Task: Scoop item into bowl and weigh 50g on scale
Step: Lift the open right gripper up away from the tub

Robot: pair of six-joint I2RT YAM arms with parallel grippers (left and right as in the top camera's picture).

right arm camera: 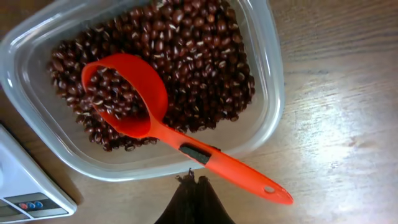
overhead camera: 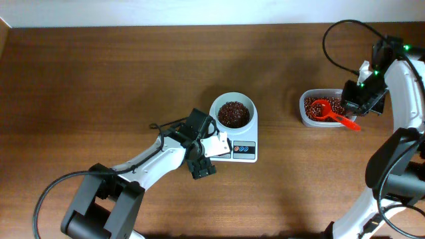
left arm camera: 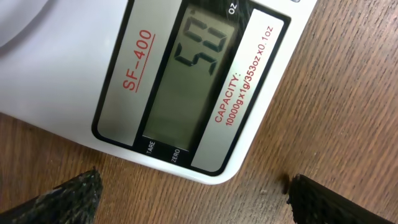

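The white bowl (overhead camera: 232, 101) stands on the white scale (overhead camera: 240, 151), with a pile of dark reddish-brown beans (overhead camera: 233, 113) inside it. My left gripper (overhead camera: 204, 147) hangs wide open and empty at the scale's front left corner. In the left wrist view its fingertips (left arm camera: 74, 196) flank bare wood, and the scale's grey display (left arm camera: 186, 81) shows two dark digits. My right gripper (right arm camera: 194, 185) is shut on nothing. It sits just outside the rim of the clear container (right arm camera: 273, 93), beside the handle of the red scoop (right arm camera: 124, 93). The scoop lies on more beans (right arm camera: 199, 56).
The clear container (overhead camera: 303, 116) with the red scoop (overhead camera: 327, 110) sits right of the scale, under my right gripper (overhead camera: 357, 103). A corner of the scale (right arm camera: 25, 186) shows in the right wrist view. Black cables run behind the right arm. Brown wooden tabletop surrounds everything.
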